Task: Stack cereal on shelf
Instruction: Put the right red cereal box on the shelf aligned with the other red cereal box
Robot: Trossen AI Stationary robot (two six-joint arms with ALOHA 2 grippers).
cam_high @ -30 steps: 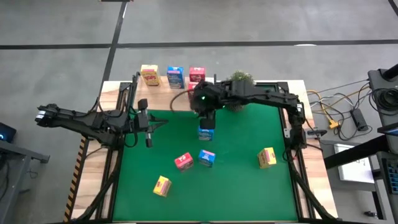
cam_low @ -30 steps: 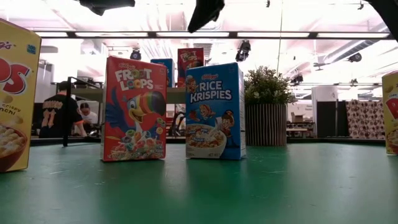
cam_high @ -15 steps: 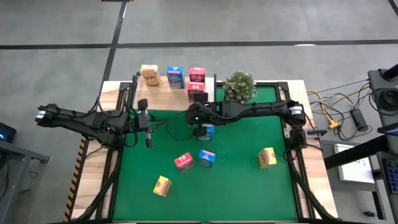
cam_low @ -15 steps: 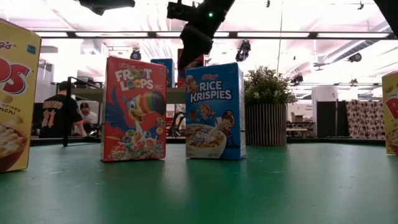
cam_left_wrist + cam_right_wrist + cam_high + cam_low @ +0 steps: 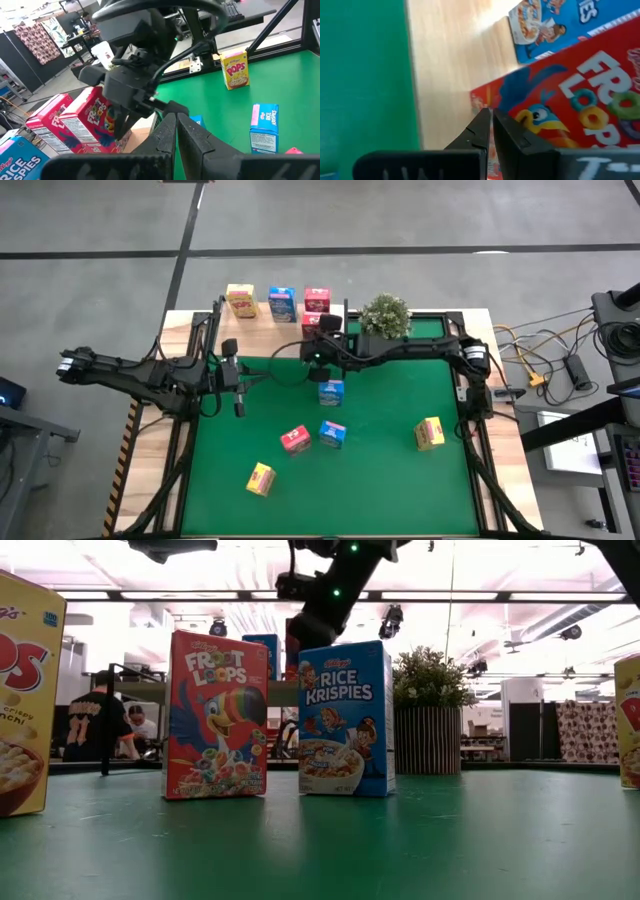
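Right gripper (image 5: 322, 340) — jaws together, empty — hovers beside the shelf's red box (image 5: 314, 322); nearest loose blue box (image 5: 331, 391) lies just toward the desk's front.

The right gripper (image 5: 491, 122) hides part of the red cereal box (image 5: 555, 105) on the shelf (image 5: 450, 55). In the low view, a yellow box (image 5: 25, 690) is cut off at the left edge.
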